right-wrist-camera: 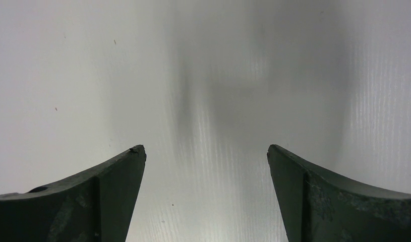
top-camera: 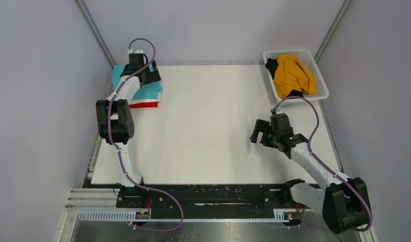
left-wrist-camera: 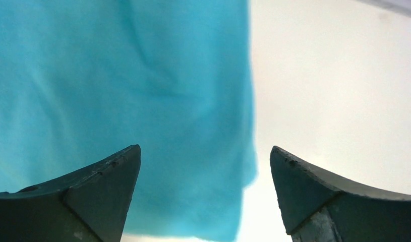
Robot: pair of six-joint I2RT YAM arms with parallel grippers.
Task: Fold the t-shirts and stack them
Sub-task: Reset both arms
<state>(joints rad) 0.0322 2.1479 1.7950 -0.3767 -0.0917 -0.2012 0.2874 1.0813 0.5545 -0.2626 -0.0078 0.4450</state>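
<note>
A folded teal t-shirt (top-camera: 148,92) tops a small stack at the table's far left corner, with white and red t-shirts (top-camera: 144,104) showing as edges beneath it. My left gripper (top-camera: 152,75) hovers over that stack, open. In the left wrist view the teal cloth (left-wrist-camera: 117,91) fills the left side and reaches between the spread fingers without being pinched. A mustard-yellow t-shirt (top-camera: 291,75) and a black t-shirt (top-camera: 271,65) lie crumpled in the basket. My right gripper (top-camera: 259,132) is open over bare table at the right; its wrist view shows only white tabletop (right-wrist-camera: 208,101).
The white lattice basket (top-camera: 320,80) stands at the far right corner of the white table (top-camera: 213,126). Grey walls close in on both sides and behind. The arm bases and a black rail run along the near edge.
</note>
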